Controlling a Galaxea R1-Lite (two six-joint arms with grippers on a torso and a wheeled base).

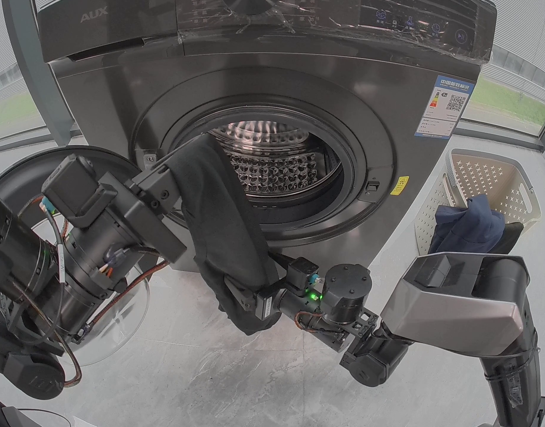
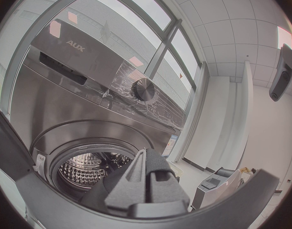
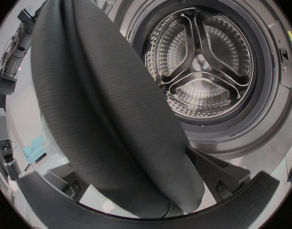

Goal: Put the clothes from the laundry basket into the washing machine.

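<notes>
**Item: dark garment** (image 1: 225,232). It hangs from the left gripper in front of the washing machine (image 1: 320,84), outside the drum (image 1: 272,161). The upper end is at the left rim of the opening and the lower end hangs below the opening, above the floor (image 1: 225,375).

**Left end effector** (image 1: 166,176). Closed on the garment's upper end, at the left edge of the drum mouth.

**Right end effector** (image 1: 249,300). Open around the garment's lower end; it is not gripping.

**Containers**
- Drum: bare metal, no clothes seen inside. The door (image 1: 23,170) is swung open at the left.
- Laundry basket (image 1: 521,191): on the floor by the machine's right corner. It holds a blue garment (image 1: 471,229) with a dark piece just beside it.

**Risks (judged)**
- The cloth may snag on the door seal or stay draped over the lip if it is released short of the drum.
- The lower end may slip to the floor if the right gripper does not close on it.
- A tail left across the rim would stop the door from closing.
</notes>
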